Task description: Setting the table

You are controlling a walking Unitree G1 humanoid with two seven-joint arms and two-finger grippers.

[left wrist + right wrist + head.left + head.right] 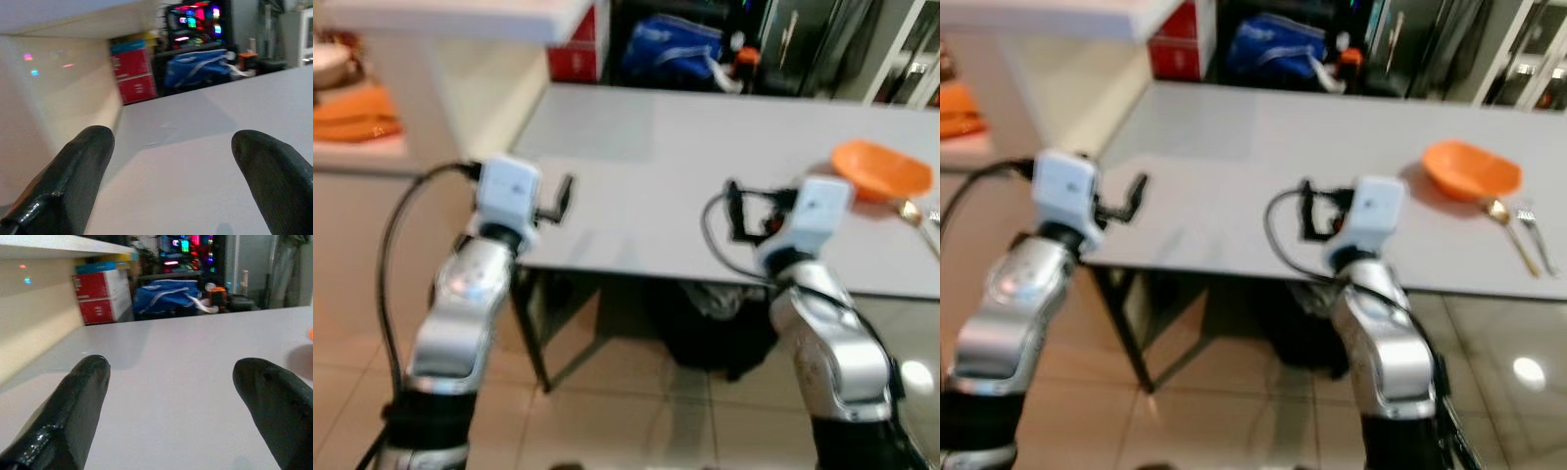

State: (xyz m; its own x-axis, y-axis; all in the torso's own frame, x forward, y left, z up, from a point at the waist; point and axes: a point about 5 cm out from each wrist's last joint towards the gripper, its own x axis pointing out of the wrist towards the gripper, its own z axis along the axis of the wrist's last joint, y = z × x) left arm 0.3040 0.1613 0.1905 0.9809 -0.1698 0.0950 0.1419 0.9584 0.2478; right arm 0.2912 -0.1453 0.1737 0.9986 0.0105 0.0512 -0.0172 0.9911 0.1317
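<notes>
An orange bowl [879, 168] sits at the right of the grey table [656, 147]. Just beside it lie a gold spoon [1510, 227] and a fork [1534, 235], near the table's front edge. My left gripper [564, 196] hovers open over the table's front left corner, holding nothing. My right gripper [734, 208] hovers open over the front edge near the middle, to the left of the bowl. Both wrist views look across bare tabletop between spread black fingers [73, 171] [78, 401].
A cream counter [431, 59] stands to the left with orange items on a lower shelf [357, 116]. Behind the table are red boxes [579, 49], a blue bag [671, 51] and dark cabinets. Tiled floor lies below, with a dark object [715, 328] under the table.
</notes>
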